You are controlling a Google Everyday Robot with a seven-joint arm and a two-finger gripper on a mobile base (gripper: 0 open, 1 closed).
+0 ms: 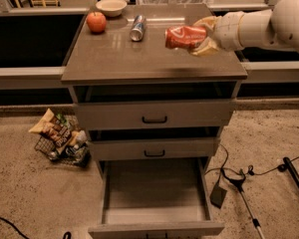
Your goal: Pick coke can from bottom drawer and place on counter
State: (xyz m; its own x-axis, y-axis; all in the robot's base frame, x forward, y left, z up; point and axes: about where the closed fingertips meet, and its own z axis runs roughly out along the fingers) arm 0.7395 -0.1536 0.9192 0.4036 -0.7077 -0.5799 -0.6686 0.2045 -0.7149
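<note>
The coke can (185, 36) is red with white lettering and lies on its side in my gripper (202, 36), held above the right part of the counter (139, 59). The gripper is shut on the can and comes in from the right on a white arm. The bottom drawer (154, 193) stands pulled out at the foot of the cabinet, with a bare flat interior.
On the counter's back stand a red apple (96, 22), a white bowl (111, 6) and a silver-and-blue can (137, 28) lying down. The two upper drawers (154, 116) are shut. A wire basket of snack bags (60, 138) sits on the floor left; cables and a stand (239, 183) lie right.
</note>
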